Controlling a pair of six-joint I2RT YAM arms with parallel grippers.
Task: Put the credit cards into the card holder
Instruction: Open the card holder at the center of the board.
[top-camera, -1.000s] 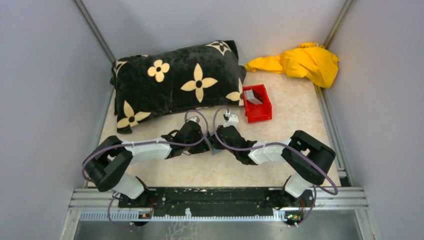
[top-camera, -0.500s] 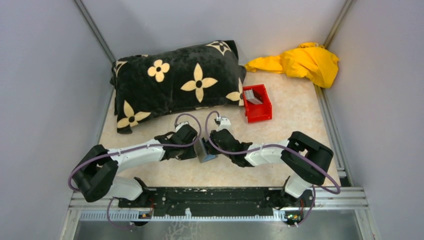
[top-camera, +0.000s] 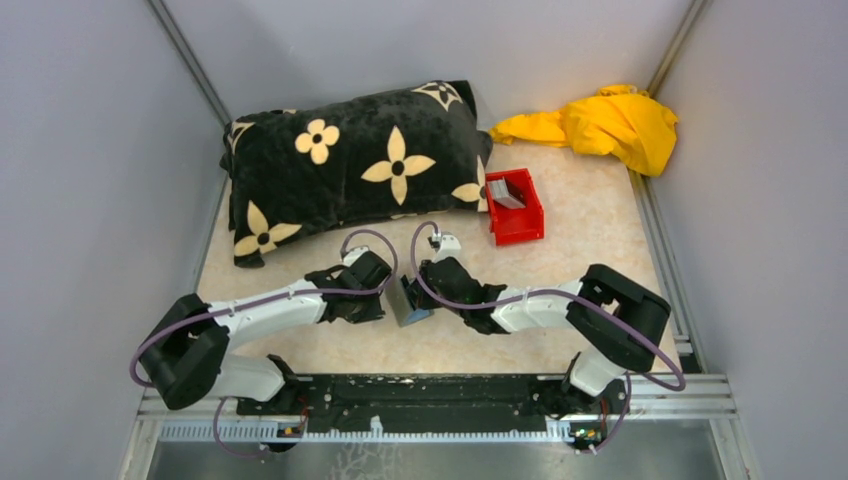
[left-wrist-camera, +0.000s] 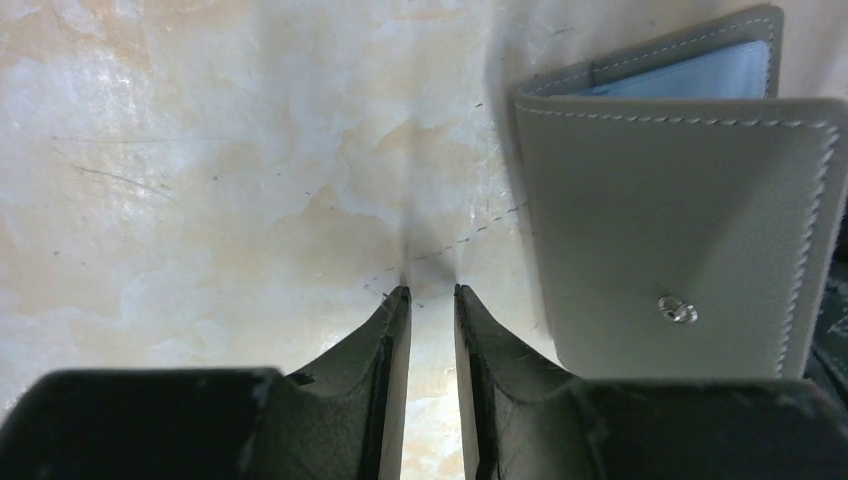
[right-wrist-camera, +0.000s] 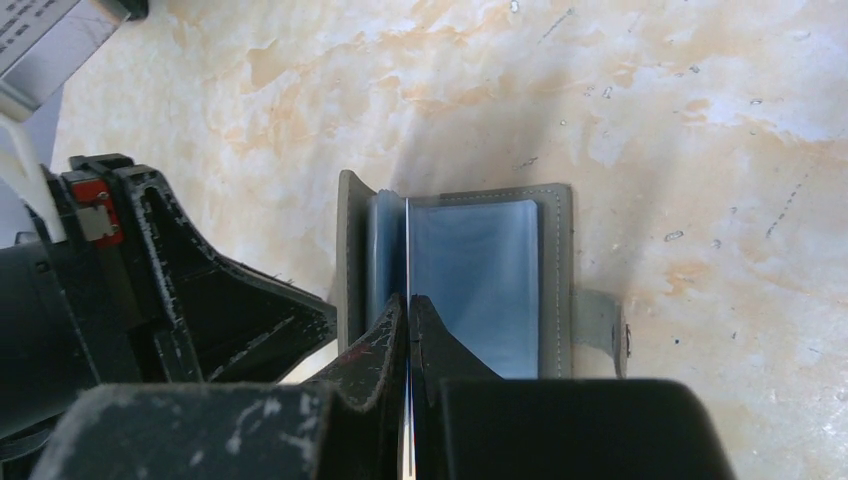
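Observation:
The grey card holder (top-camera: 408, 300) lies open on the table between my two grippers, with its blue pockets (right-wrist-camera: 480, 270) facing up in the right wrist view. My right gripper (right-wrist-camera: 408, 297) is shut on one thin credit card (right-wrist-camera: 408, 245), seen edge-on, whose far edge reaches into the holder near its fold. My left gripper (left-wrist-camera: 431, 292) sits just left of the holder (left-wrist-camera: 680, 220) with a narrow gap between its fingers and nothing in it. More grey credit cards (top-camera: 506, 194) lie in the red bin (top-camera: 522, 228).
A black pillow with tan flowers (top-camera: 350, 165) fills the back left. A yellow cloth (top-camera: 600, 125) is bunched in the back right corner. Grey walls close in both sides. The left arm's fingers (right-wrist-camera: 210, 300) stand close beside the holder.
Both grippers and the holder have shifted left and nearer to the arm bases. The left gripper has come off the holder and its fingers have parted slightly.

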